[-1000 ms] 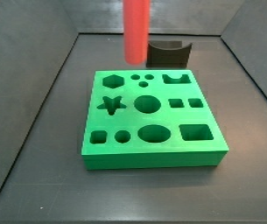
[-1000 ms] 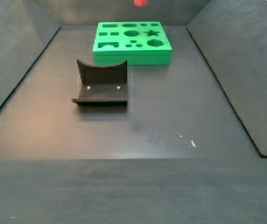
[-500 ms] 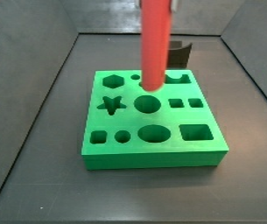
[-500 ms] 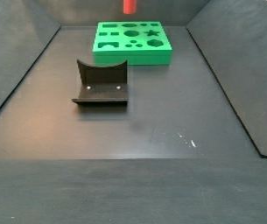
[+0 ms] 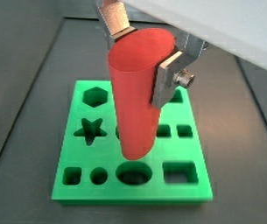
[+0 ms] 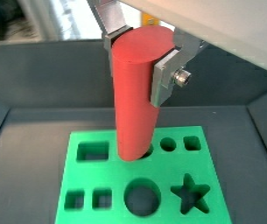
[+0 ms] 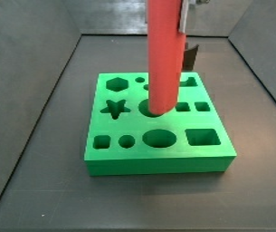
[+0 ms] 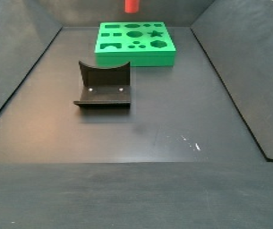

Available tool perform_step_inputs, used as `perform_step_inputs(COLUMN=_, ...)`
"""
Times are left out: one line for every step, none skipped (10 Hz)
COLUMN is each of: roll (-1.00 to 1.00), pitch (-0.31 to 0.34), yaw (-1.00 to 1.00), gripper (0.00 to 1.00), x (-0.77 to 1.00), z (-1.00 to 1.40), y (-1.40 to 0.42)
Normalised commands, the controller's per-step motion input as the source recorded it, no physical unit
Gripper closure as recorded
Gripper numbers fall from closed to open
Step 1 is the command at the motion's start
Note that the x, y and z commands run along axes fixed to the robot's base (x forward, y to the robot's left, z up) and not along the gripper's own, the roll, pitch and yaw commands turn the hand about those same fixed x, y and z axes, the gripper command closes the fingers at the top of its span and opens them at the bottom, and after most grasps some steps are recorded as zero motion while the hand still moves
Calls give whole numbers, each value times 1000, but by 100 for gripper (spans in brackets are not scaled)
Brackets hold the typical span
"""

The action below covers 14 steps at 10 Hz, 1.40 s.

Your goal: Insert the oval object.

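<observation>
My gripper is shut on the top of the oval object, a long smooth red-orange peg held upright; both wrist views show it. The peg hangs above the green block. In a side view its lower end covers the round hole in the block's middle row. The oval hole lies in the front row, just ahead of the peg's end, and shows in both wrist views. In a side view only the peg's tip shows above the block.
The dark fixture stands on the floor behind the block; it shows behind the peg in a side view. The block has several other holes, among them a star and a square. Grey walls enclose the floor.
The peg has moved from beyond the block's far edge to over the block's middle, toward the oval hole. The gripper has stayed shut on it.
</observation>
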Motion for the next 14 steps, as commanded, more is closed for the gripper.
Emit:
perform_step_inputs(roll=0, pitch=0, yaw=-949, gripper=100, x=23, z=-26, y=-277)
perform_step_inputs(roll=34, pitch=0, yaw=-1000, gripper=100, x=0, z=-223, y=-57)
perform_step_inputs(roll=47, pitch=-1, yaw=-1000, gripper=100, x=0, z=-320, y=0)
perform_step_inputs(roll=47, pitch=-3, yaw=-1000, gripper=100, x=0, z=-331, y=0)
perform_step_inputs(roll=51, pitch=-10, yaw=-1000, gripper=100, x=0, z=-343, y=0)
perform_step_inputs(roll=57, pitch=-29, yaw=-1000, gripper=100, x=0, z=-360, y=0)
perform_step_inputs(roll=56, pitch=-27, yaw=-1000, gripper=100, x=0, z=-363, y=0)
perform_step_inputs(roll=57, pitch=-24, yaw=-1000, gripper=100, x=0, z=-363, y=0)
perform_step_inputs(roll=53, pitch=-20, yaw=-1000, gripper=100, x=26, z=-346, y=0)
perform_step_inputs(roll=19, pitch=0, yaw=-897, gripper=100, x=183, z=-220, y=-23)
perform_step_inputs(roll=71, pitch=0, yaw=-554, gripper=100, x=374, z=-89, y=-320)
perform_step_inputs(roll=63, pitch=29, yaw=-300, gripper=100, x=314, z=-26, y=-157)
perform_step_inputs(roll=0, pitch=19, yaw=-26, gripper=100, x=169, z=-106, y=-14)
perform_step_inputs(roll=23, pitch=0, yaw=0, gripper=100, x=43, z=-197, y=0)
